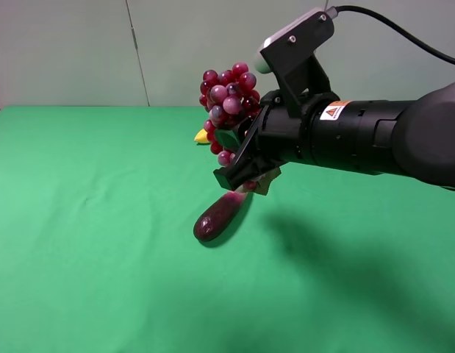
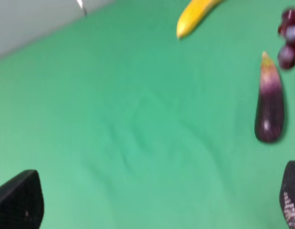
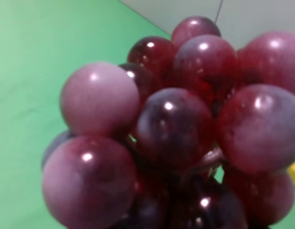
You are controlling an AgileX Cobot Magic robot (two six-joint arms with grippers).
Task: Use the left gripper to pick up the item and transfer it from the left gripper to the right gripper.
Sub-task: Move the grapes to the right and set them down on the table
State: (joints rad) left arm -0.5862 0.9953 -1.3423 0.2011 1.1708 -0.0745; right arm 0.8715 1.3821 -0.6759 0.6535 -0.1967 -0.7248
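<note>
A bunch of purple-red grapes [image 1: 228, 95] hangs in the air above the green table, held by my right gripper [image 1: 240, 151], which reaches in from the right and is shut on it. The grapes fill the right wrist view [image 3: 171, 129], where no fingers show. The left wrist view shows a few of the grapes [image 2: 290, 36] at its edge. My left gripper [image 2: 154, 210] is open and empty over bare cloth, with one black fingertip [image 2: 18, 205] at each lower corner. The left arm is out of the exterior view.
A dark purple eggplant [image 1: 216, 217] lies on the green cloth [image 1: 87, 220] just below the right gripper, and also shows in the left wrist view [image 2: 269, 102]. A yellow banana [image 1: 202, 136] lies behind the grapes, and shows in the left wrist view [image 2: 195, 14].
</note>
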